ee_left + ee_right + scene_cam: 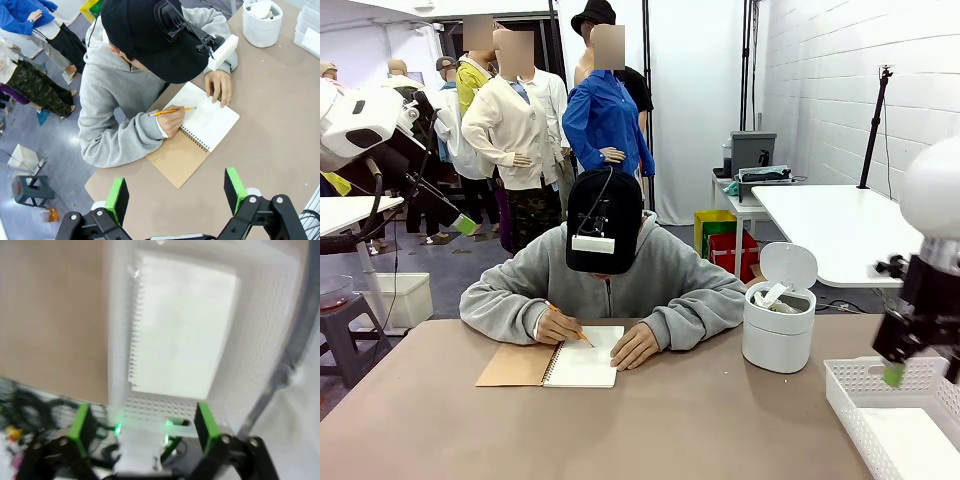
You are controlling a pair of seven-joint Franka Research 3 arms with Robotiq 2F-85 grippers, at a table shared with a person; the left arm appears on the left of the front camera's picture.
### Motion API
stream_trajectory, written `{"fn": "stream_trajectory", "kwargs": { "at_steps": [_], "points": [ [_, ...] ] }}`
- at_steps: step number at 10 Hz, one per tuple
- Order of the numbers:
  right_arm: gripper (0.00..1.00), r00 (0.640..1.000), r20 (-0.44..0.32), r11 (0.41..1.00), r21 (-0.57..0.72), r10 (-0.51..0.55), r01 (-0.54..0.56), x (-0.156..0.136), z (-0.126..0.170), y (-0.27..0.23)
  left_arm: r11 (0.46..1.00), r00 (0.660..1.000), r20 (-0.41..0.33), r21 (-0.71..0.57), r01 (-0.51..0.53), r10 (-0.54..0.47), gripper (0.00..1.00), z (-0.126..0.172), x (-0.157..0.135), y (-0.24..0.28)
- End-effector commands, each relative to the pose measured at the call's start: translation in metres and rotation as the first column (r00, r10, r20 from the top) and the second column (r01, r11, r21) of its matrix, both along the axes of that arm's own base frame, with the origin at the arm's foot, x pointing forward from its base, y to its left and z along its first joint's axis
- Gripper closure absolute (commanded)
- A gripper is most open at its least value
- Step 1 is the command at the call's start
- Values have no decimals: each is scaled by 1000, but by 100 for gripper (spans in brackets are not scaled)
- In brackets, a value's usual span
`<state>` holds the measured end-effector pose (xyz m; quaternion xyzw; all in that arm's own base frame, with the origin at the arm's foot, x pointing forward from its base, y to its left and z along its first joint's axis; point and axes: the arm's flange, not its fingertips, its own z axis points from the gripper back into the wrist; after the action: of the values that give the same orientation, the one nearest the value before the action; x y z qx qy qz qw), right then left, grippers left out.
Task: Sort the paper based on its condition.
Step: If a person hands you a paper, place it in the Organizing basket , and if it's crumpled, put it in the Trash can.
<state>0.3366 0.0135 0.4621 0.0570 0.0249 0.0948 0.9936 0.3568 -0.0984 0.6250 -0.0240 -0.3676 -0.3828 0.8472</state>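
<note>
- Left gripper (175,192): jaws spread wide, nothing between the green pads, hovering above the table (280,125) near the person.
- Person's hand (558,326), at 12 o'clock of the spiral notebook (582,358), holds a pencil (566,324) on its page.
- White lidded bin (779,325) holds crumpled paper (772,297).
- White basket (857,392), at 4 o'clock of the bin, holds a flat paper sheet (182,325).
- Right gripper (142,426): released, empty, above the basket.
</note>
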Motion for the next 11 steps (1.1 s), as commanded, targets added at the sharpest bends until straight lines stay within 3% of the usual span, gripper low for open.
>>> {"fn": "stream_trajectory", "kwargs": {
  "at_steps": [1, 4, 6, 7, 9, 11],
  "points": [
    [0, 985, 72, 983, 90, 155, -161, 21, 18, 23, 1000, 1000, 0, -2, -2, 2, 0, 0, 0, 1],
    [0, 922, 220, 923, 148, 319, -354, 54, 48, 82, 1000, 1000, 0, -2, -2, 2, 0, 0, 0, 1],
    [0, 829, 371, 853, 152, 419, -499, 74, 75, 134, 1000, 1000, 0, -2, -2, 2, 0, 0, 0, 1],
    [0, 763, 465, 809, 150, 449, -568, 83, 92, 161, 1000, 1000, 0, -2, -2, 2, 0, 0, 0, 1],
    [0, 674, 564, 745, 147, 477, -650, 93, 117, 195, 1000, 1000, 0, -2, -2, 2, 0, 0, 0, 1],
    [0, 637, 619, 697, 193, 459, -690, 102, 138, 214, 1000, 1000, 0, -2, -2, 2, 0, 0, 0, 1]
  ]
}}
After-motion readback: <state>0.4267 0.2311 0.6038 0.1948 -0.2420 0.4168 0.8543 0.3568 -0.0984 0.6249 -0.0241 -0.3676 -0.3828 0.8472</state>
